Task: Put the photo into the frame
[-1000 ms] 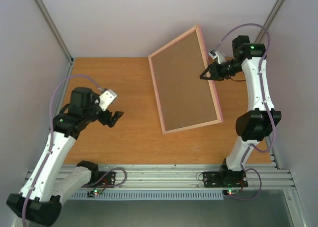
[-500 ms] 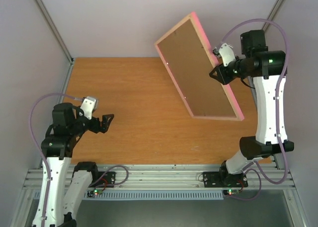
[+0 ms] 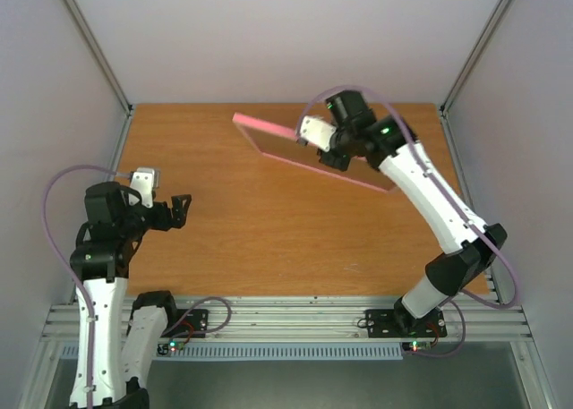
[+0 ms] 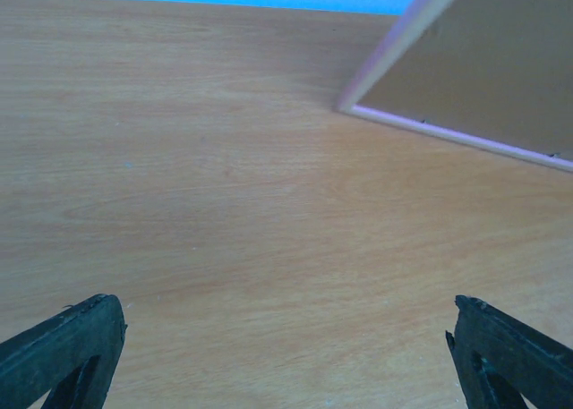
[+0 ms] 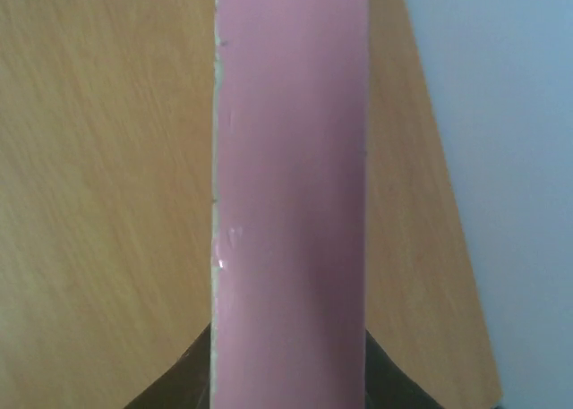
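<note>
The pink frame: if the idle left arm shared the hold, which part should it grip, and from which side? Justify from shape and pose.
Probably the narrow rim at the free left end of the frame, approached from the left. The frame is held tilted, the right gripper clamps its rim further right, and the open left gripper faces that free end.
</note>
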Motion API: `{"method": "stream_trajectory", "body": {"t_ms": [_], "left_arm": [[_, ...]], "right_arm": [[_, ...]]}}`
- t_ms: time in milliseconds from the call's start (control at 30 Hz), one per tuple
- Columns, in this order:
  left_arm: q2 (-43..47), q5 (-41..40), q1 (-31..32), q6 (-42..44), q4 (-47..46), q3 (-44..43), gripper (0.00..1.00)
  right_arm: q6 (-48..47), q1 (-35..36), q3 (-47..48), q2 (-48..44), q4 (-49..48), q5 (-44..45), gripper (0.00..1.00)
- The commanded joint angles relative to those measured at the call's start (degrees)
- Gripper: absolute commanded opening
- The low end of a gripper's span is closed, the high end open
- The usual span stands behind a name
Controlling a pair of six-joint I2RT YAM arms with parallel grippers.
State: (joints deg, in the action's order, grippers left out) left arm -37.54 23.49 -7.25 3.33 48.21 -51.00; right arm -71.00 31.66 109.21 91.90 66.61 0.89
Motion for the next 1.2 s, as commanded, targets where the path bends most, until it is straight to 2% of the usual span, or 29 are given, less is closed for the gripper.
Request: {"method": "stream_trajectory", "body": {"t_ms": [0,133,333,400,433,767,800,867,1000,1167], "left_arm": [[-0.7,-0.1,-3.0,-2.5,-2.1,-1.3,0.99],[-1.1,0.3,-4.9,-5.2,-2.4,-0.6,0.99],[-3.3,-0.1,-5.6,-4.8,-2.8,-0.7,0.99],[-4.8,0.1,-5.6,-4.4,-3.3,-0.6,0.99],[-5.4,0.1,-5.6,-4.3,-3.5,-0.7,0.99],[-12.8,-1.4,-5.5,-0.1,-4.2,-4.6,0.99],[-13.4,-1.2,-5.6,0.0,-4.2,-4.9,0.99],[-14.3,-0.8,-5.6,0.2,-4.1,-5.1,0.99],[-15.6,-0.2,-5.6,0.9,-3.6,-5.5,0.99],[-18.8,0.7,-5.6,2.4,-1.7,-7.4,0.99]], "right_arm": [[-11.1,5.5,-12.7,-7.0,-27.5,10.0,0.01],[-17.0,9.9,-31.0,-13.3,-42.6,12.0,0.01],[-21.6,18.6,-55.1,-20.8,-57.3,13.0,0.02],[-22.7,20.8,-62.5,-20.9,-64.6,12.9,0.24],[-22.9,21.7,-65.0,-20.1,-68.3,13.1,0.32],[-18.0,26.5,-74.5,-9.5,-83.1,14.1,0.35],[-17.5,26.7,-74.9,-8.5,-83.8,14.1,0.4],[-16.8,27.2,-75.6,-6.1,-85.1,14.4,0.58],[-15.3,27.8,-75.4,-4.8,-84.8,13.4,0.75],[-12.8,28.0,-73.7,-6.1,-76.0,10.4,0.97]]}}
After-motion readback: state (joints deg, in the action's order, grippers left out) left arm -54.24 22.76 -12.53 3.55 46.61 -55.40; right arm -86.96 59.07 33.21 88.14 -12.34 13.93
